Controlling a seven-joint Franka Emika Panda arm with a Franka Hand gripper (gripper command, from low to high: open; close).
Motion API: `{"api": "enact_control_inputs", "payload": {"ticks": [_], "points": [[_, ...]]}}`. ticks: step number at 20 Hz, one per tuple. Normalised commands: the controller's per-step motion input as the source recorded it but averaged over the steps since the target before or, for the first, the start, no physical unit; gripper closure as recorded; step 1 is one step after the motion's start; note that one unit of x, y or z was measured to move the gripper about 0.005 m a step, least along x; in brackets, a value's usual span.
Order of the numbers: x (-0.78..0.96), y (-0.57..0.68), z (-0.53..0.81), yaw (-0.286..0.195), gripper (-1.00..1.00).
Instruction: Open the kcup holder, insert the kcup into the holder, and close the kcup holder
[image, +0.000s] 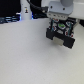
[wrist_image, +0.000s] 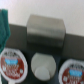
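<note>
Exterior view: tool (image: 61, 31) directly above kcup holder (image: 62, 40)

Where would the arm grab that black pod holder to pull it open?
Probably the grey drawer front of the kcup holder. It stands out as a straight-sided block that could be pinched across its side edges, coming head-on as the wrist view faces it. No separate handle shows.

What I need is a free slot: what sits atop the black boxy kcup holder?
On the kcup holder, two red-and-white round pods flank a white round shape, pod or slot unclear. The gripper only partly covers it in the exterior view.
</note>
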Motion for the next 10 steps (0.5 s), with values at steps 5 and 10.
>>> {"api": "enact_control_inputs", "payload": {"ticks": [5,10], "points": [[0.35,0.08,-0.20,0.070,-1.00],[0.01,0.15,-0.19,0.213,-1.00]]}}
